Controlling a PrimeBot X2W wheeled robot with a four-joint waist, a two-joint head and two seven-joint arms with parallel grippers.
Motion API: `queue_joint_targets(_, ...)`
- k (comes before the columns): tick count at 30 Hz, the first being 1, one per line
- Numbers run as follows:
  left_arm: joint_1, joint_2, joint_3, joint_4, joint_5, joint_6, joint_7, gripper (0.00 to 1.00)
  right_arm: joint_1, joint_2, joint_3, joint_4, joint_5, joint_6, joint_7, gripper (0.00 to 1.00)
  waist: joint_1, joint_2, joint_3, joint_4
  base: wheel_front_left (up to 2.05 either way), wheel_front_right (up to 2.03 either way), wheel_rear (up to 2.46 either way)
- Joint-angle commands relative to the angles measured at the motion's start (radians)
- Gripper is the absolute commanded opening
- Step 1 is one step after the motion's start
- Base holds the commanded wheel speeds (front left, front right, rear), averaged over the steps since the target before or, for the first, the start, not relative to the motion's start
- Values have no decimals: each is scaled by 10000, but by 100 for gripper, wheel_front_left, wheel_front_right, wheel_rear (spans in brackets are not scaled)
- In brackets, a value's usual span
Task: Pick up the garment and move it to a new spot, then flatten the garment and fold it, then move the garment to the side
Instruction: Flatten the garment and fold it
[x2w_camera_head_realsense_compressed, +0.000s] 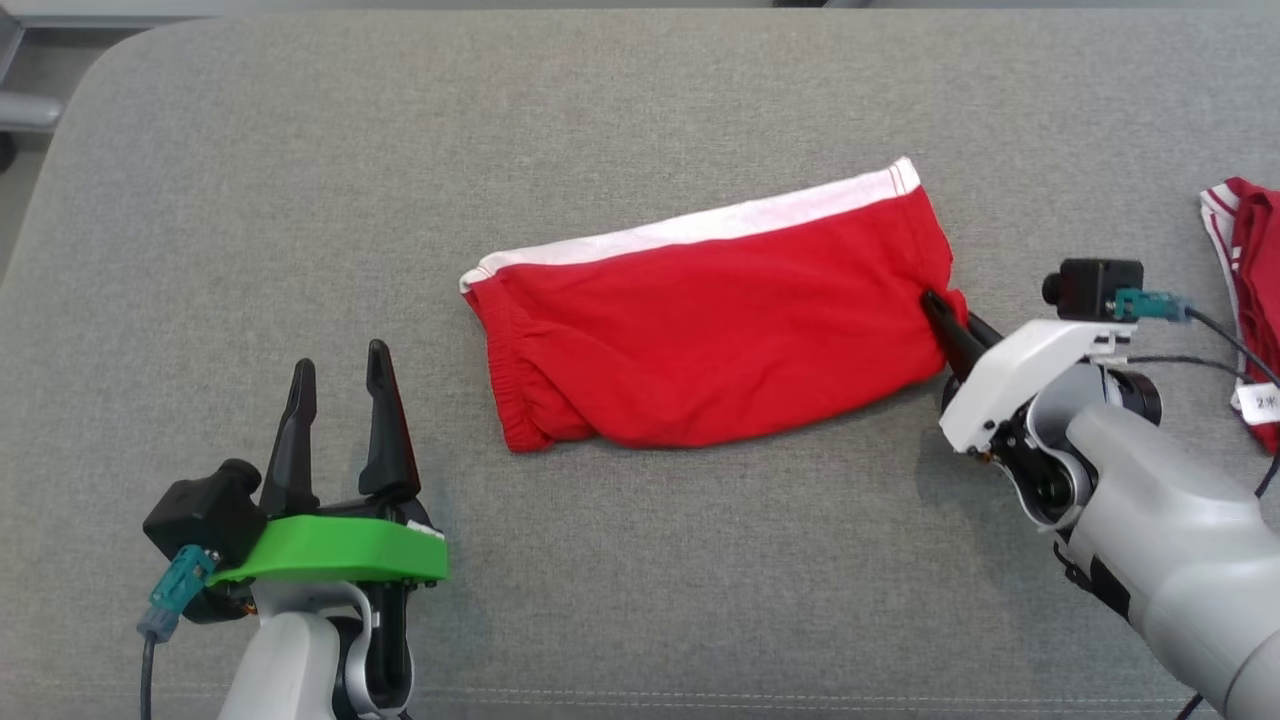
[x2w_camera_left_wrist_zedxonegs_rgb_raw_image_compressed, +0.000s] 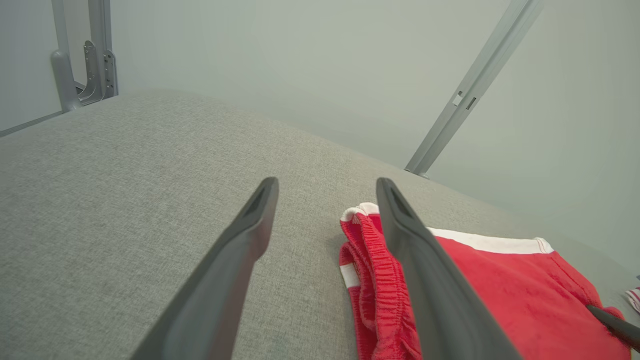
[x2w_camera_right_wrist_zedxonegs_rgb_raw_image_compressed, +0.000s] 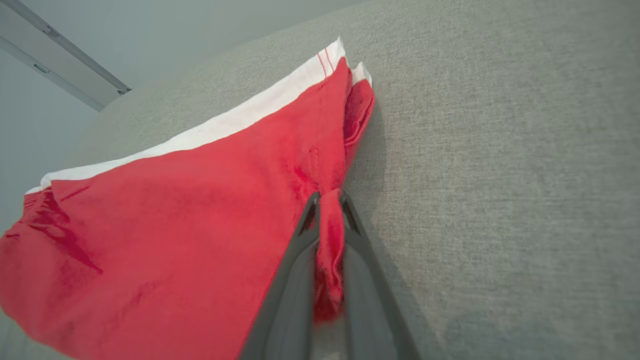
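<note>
Head view: a grey upholstered surface (x2w_camera_head_realsense_compressed: 640, 100) is seen across almost the whole frame, rounded corner at far left. Red shorts (x2w_camera_head_realsense_compressed: 720, 330) are laid flat near its middle, slightly toward the right edge, long axis running left to right. A white stripe (x2w_camera_head_realsense_compressed: 700, 225) is carried along the far side of the shorts. The gathered elastic waistband (x2w_camera_head_realsense_compressed: 505, 375) is turned to the left, the leg hem to the right.

The right gripper (x2w_camera_head_realsense_compressed: 950, 310) is reached in from the near right corner and is clamped on the hem end of the shorts. In the right wrist view the right gripper (x2w_camera_right_wrist_zedxonegs_rgb_raw_image_compressed: 328, 197) is shown with a bunched fold of red cloth pinched between its two fingers, the rest of the shorts (x2w_camera_right_wrist_zedxonegs_rgb_raw_image_compressed: 175, 225) spread on the surface.

The left gripper (x2w_camera_head_realsense_compressed: 341, 355) is held near the near left corner, fingers spread apart, nothing gripped, apart from the shorts. In the left wrist view the left gripper (x2w_camera_left_wrist_zedxonegs_rgb_raw_image_compressed: 327, 182) is pointed past the waistband (x2w_camera_left_wrist_zedxonegs_rgb_raw_image_compressed: 370, 260), no contact seen.

A second red and white garment (x2w_camera_head_realsense_compressed: 1255, 250) is folded at the right edge, apart from the shorts. A white tag (x2w_camera_head_realsense_compressed: 1262, 402) is seen on the right arm's cable, print too small to read.
</note>
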Motion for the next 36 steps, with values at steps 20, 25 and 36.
queue_joint_targets(20,1143,547,-603,-256,997,-18,-4,100,3304,500,-3259,-1027,-1455,-5,-677,0,0,101,-1382,-1027,0,0,0)
queue_joint_targets(25,1174,606,-541,-138,1073,19,-2,100,3521,650,-3590,-999,-1849,-4,-678,0,0,101,-1523,-1033,0,0,0)
queue_joint_targets(36,1199,622,-377,-1,1116,39,-10,100,3642,662,-4188,-814,-2279,-5,-679,0,0,101,-1600,-917,0,0,0)
